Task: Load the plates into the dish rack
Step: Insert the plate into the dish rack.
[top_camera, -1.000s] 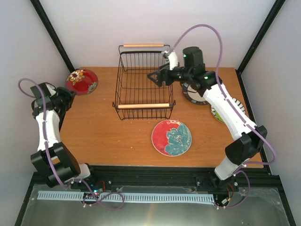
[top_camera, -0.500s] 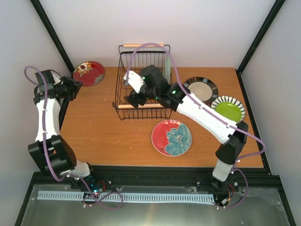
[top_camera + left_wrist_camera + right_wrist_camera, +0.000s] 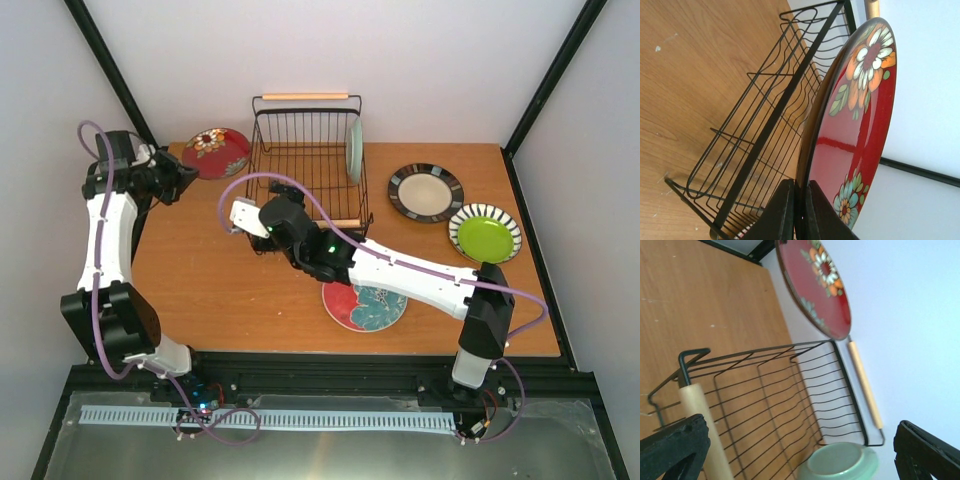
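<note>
From where I stand, the worry is the small dark red floral plate (image 3: 216,152). The left jaws are clamped on its rim alone, and it hangs in the air just outside the left wall of the dish rack (image 3: 300,175), over the far left corner of the bench (image 3: 220,280). A pinch that thin looks likely to let the plate swing or slide out if the left arm (image 3: 105,240) turns quickly. The plate's lower edge could also catch the top wire on the way over.

The right arm (image 3: 400,270) is the other hazard. It lies stretched right across the front of the rack, its right jaws spread wide with nothing in them, close by the rack's near left corner. That is about where the left arm would pass, so I would expect a bump unless one gives way.

Inside the rack a mint green plate (image 3: 354,150) stands on edge against the right side. A knock to the wires might tip it.

The red plate with the teal flower (image 3: 370,305) lies flat on the bench, partly under the right forearm. The black-rimmed cream plate (image 3: 426,192) and the lime green plate (image 3: 485,232) sit at the right, well clear
</note>
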